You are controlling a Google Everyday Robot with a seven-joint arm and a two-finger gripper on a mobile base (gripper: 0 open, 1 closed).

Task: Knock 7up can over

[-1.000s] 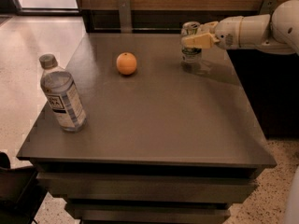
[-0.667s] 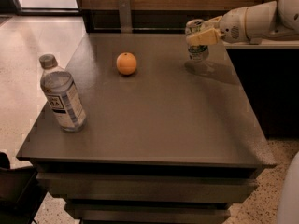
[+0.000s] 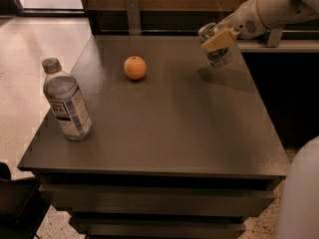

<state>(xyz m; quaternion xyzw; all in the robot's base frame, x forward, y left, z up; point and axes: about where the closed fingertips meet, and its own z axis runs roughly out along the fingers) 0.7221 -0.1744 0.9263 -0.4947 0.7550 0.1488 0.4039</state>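
The 7up can [image 3: 219, 56], white and green with a silver top, hangs tilted above the far right part of the dark table [image 3: 169, 128], with its shadow on the tabletop below it. My gripper [image 3: 217, 38] reaches in from the upper right and is shut on the can's upper half, holding it clear of the surface. A tan finger pad [image 3: 219, 40] lies across the can's side.
A clear water bottle [image 3: 67, 101] with a grey cap stands near the table's left edge. An orange [image 3: 135, 67] sits at the far middle. A wooden wall and a ledge [image 3: 279, 45] run behind the table. The robot's white body [image 3: 301, 198] shows at the lower right.
The gripper has turned and tilted the can. The bottle and the orange have not moved.
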